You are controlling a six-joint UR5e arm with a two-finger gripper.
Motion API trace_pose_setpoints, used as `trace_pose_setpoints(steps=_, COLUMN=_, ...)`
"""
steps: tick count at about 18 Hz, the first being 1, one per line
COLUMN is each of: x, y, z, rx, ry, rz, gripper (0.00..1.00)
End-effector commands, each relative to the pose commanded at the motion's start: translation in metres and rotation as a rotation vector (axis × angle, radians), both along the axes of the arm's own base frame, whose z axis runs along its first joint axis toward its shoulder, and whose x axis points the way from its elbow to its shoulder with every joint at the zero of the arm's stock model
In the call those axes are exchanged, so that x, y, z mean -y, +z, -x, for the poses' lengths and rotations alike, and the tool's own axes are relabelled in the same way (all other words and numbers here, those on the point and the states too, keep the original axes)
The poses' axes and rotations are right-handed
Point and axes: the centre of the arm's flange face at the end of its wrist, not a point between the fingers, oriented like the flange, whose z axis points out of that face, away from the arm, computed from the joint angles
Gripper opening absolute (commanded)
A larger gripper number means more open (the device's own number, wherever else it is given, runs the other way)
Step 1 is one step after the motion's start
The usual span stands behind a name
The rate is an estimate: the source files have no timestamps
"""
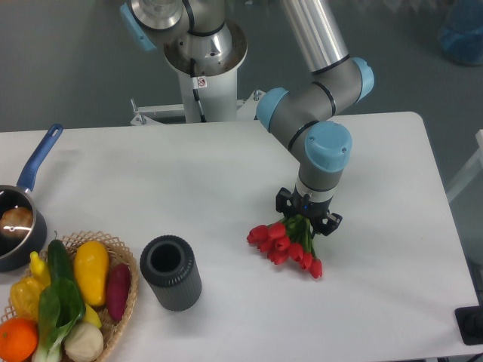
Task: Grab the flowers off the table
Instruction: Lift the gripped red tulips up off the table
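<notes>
The flowers, a small bunch of red tulips with green stems, lie on the white table right of centre, buds pointing toward the front. My gripper stands straight down over the stem end of the bunch. Its black fingers sit on either side of the green stems. The stems run up between the fingers and are partly hidden there. I cannot tell from this view whether the fingers are closed on the stems.
A black cylinder stands left of the flowers. A wicker basket of vegetables and fruit sits at the front left corner. A blue-handled pot is at the left edge. The robot base stands behind the table.
</notes>
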Motion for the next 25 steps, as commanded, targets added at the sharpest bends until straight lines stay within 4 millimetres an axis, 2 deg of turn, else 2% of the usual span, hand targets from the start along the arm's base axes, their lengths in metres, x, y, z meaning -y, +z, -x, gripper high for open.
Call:
trace_pose_setpoints(steps=4, x=0.003, y=0.033, z=-0.001, rx=-0.05, ry=0.07, rz=-0.019, gripper=0.0)
trace_pose_setpoints(steps=7, x=0.008, y=0.044, z=0.004, rx=-0.078, ry=0.077, rz=-0.014, gripper=0.0)
trace_pose_setpoints(steps=10, x=0.017, y=0.069, z=0.016, rx=-0.116, ry=0.101, rz=-0.043, gripper=0.0)
trace_pose_setpoints(steps=15, x=0.016, y=0.107, z=0.033, rx=-0.128, ry=0.109, rz=-0.051, gripper=0.0)
trace_pose_setpoints(steps=18, x=0.016, y=0.137, z=0.034, rx=-0.111, ry=0.104, rz=-0.033, gripper=0.0)
trace_pose_setpoints(steps=22, x=0.023, y=0.165, z=0.029, rx=-0.119, ry=0.063, rz=-0.03, gripper=0.0)
trace_pose_setpoints(steps=25, x=0.032, y=0.179, z=0.034, rx=-0.098, ry=0.064, rz=-0.016, gripper=0.0)
